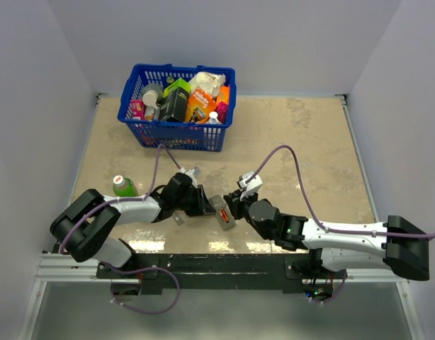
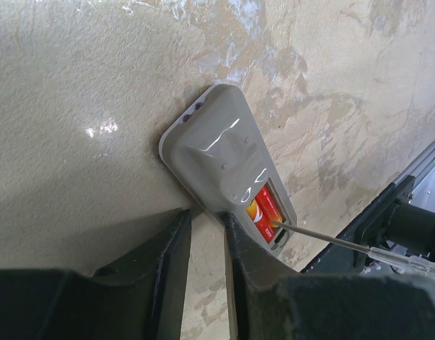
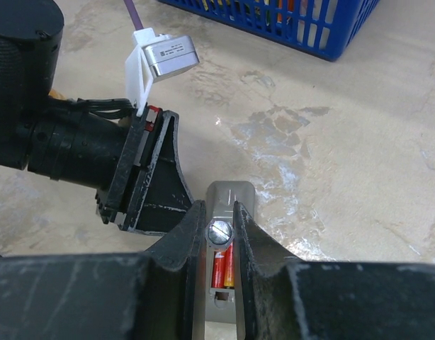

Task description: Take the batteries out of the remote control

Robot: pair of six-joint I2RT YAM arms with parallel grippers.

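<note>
Remote control point(image 2: 217, 156) lies back-up on the beige table point(image 1: 309, 142), lower centre of the top view, between the two arm tips. It's a slim grey bar w/ rounded corners and a glossy moulded back w/ a raised hump mid-body. Button face not visible. Battery recess at one end is uncovered.

Batteries point(image 2: 262, 211) sit in that recess: red-orange w/ white/yellow print. Right wrist view shows two side by side, lengthwise, and both are in the remote.

Right gripper point(image 3: 219, 207): fingers clamped on a thin grey stick tool point(image 2: 324, 239). In its own cam the tool is seen end-on, as a round silver end between the pads. In the left wrist view the shaft comes in from the right of frame, tip at the recess edge right by the batteries. Can't tell if the tip touches them.

Left gripper point(image 2: 207, 216): fingers close together w/ a narrow slit and bare table showing through it. Tips are against the remote's long edge, and one finger overlaps that edge near the recess. Can't tell if it pinches anything.

Blue basket point(image 1: 175, 131) full of packaged items is at upper left of centre in the top view, well apart from the remote. Green bottle point(image 1: 122, 185) stands at left, beside the left arm.
</note>
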